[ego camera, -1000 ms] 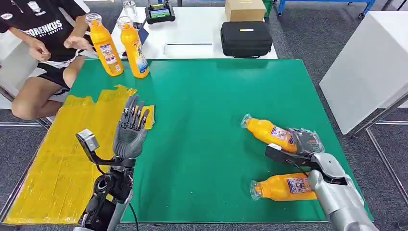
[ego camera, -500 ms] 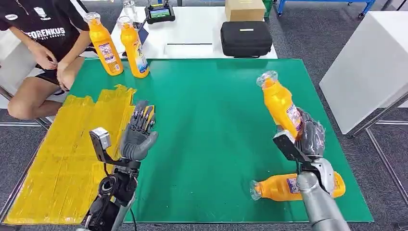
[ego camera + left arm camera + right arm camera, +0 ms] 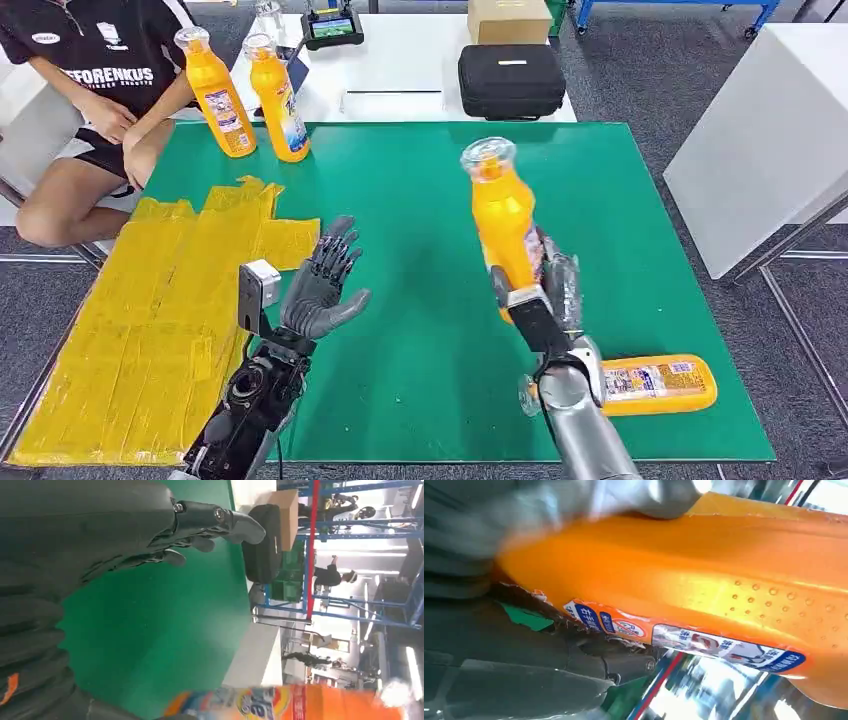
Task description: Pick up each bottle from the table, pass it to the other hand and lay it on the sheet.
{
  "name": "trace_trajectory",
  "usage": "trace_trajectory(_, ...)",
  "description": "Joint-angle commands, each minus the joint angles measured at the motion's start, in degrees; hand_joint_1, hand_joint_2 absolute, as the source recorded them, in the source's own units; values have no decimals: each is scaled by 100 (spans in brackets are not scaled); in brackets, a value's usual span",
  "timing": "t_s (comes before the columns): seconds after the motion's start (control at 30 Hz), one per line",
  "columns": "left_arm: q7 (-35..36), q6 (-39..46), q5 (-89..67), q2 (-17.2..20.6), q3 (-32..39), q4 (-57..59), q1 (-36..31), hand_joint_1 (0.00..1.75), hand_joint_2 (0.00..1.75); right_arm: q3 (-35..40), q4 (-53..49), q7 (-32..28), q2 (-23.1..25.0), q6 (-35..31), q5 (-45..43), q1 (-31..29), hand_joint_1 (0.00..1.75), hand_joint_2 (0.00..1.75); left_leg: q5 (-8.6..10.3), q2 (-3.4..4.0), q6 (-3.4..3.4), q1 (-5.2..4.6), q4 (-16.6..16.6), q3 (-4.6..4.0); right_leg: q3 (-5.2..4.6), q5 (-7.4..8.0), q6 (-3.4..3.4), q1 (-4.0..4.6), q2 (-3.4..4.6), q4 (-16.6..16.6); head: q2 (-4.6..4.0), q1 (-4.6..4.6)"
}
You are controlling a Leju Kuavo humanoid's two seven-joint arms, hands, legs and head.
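While the head view takes in the whole green table [image 3: 420, 400], it shows the right hand [image 3: 545, 290] clasping an orange bottle [image 3: 503, 225] upright above the table's middle, cap up. A second bottle [image 3: 650, 384] lies on its side at the near right edge. Two more bottles [image 3: 250, 95] stand at the far left corner, beside a seated person [image 3: 90, 90]. The yellow sheet [image 3: 140, 300] covers the left side. The left hand [image 3: 322, 285] is raised, palm toward the held bottle, fingers spread and holding nothing.

From the left wrist, the spread dark fingers [image 3: 220, 520] hang over green surface, with the bottle's label blurred at one edge and a black case [image 3: 262, 542] beyond.

From the right wrist, the bottle's dimpled orange side and label sit close against the grey hand, detail the head view lacks.
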Motion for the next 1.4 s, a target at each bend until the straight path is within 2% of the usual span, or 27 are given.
trace_trajectory(0.03, 169, -45, -22, 194, -385, -71, -267, 0, 175, 1416, 1206, -10, 392, 276, -21, -597, 175, 175, -20, 27, -25, 12, 2, 31, 26, -10, -2, 11, 18, -2, 0, 0)
trace_trajectory(0.13, 225, -13, 20, 212, -420, -89, -335, 0, 175, 1784, 1488, -6, 452, 367, 47, -720, 175, 175, -16, 24, -23, 12, 2, 26, 23, -8, -1, 10, 14, -1, 0, 2)
trace_trajectory(0.3, 231, -3, 30, 212, -435, -71, -348, 0, 175, 1854, 1567, -9, 454, 337, 47, -747, 175, 175, -5, 4, -14, 5, -2, 13, 12, -4, 0, 4, 0, -3, 0, 2)
trace_trajectory(0.33, 232, 8, 36, 210, -443, -64, -359, 0, 175, 1975, 1636, -2, 437, 282, 134, -788, 175, 175, -20, 10, -33, 14, 3, 41, 42, -16, 0, 13, -2, -2, 0, 2)
trace_trajectory(0.5, 269, 37, 93, 219, -451, -47, -379, 0, 175, 2384, 1897, 10, 509, 64, 397, -792, 175, 175, -5, 7, -12, 4, -3, 10, 9, -3, -1, 2, 3, -4, 0, 2)
trace_trajectory(0.53, 275, 38, 111, 216, -443, -26, -395, 0, 175, 2439, 1928, 28, 515, 90, 415, -792, 175, 175, -16, 11, -25, 10, -4, 34, 33, -13, -2, 8, 1, -5, 0, 4)
trace_trajectory(0.7, 298, 27, 176, 202, -442, 40, -463, 0, 175, 2556, 2040, 115, 520, 114, 435, -808, 175, 175, -6, 1, -16, 5, -2, 14, 13, -7, -1, 4, -5, -2, 0, 4)
trace_trajectory(0.73, 298, 27, 176, 202, -442, 40, -463, 0, 175, 2556, 2040, 115, 520, 114, 435, -808, 175, 175, -24, 5, -35, 15, 2, 46, 46, -23, -2, 13, -9, 0, 0, 0)
trace_trajectory(0.77, 298, 27, 176, 202, -442, 40, -463, 0, 175, 2556, 2040, 115, 520, 114, 435, -808, 175, 175, -9, 1, -18, 7, -1, 19, 18, -9, -1, 7, -6, -2, 0, 2)
trace_trajectory(0.83, 298, 30, 178, 203, -448, 56, -457, 0, 175, 2560, 2043, 111, 510, 110, 425, -809, 175, 175, -20, 1, -33, 14, 3, 42, 43, -20, -1, 13, -13, -1, 0, 2)
trace_trajectory(0.87, 297, 21, 214, 199, -446, 66, -456, 0, 175, 2579, 2038, 107, 500, 109, 404, -806, 175, 175, -4, 0, -13, 5, -2, 11, 9, -4, 0, 4, -6, -3, 0, 2)
trace_trajectory(1.0, 297, -21, 329, 180, -451, 126, -469, 0, 175, 2598, 2020, 136, 465, 87, 351, -781, 175, 175, -5, -2, -14, 5, -2, 13, 13, -6, 0, 4, -8, -4, 0, 2)
trace_trajectory(1.03, 277, -29, 398, 159, -426, 150, -475, 16, 175, 2589, 2008, 142, 453, 71, 338, -768, 175, 175, -11, -3, -21, 9, -1, 25, 26, -12, 0, 7, -12, -4, 0, 2)
trace_trajectory(1.07, 270, -27, 412, 159, -433, 158, -479, 150, 175, 2583, 1994, 151, 445, 63, 329, -755, 175, 175, -4, -1, -13, 4, -4, 11, 10, -5, 0, 3, -7, -4, 0, 2)
trace_trajectory(1.13, 256, -31, 453, 163, -433, 175, -477, 175, 175, 2560, 1952, 173, 415, 32, 319, -714, 175, 175, -13, -5, -23, 8, -2, 28, 29, -15, 0, 7, -15, -4, 0, 2)
trace_trajectory(1.4, 238, -31, 492, 140, -482, 233, -502, 175, 175, 2501, 1828, 209, 355, -35, 343, -633, 175, 175, -8, -9, -20, 7, -2, 22, 22, -11, 0, 7, -18, -5, 0, 2)
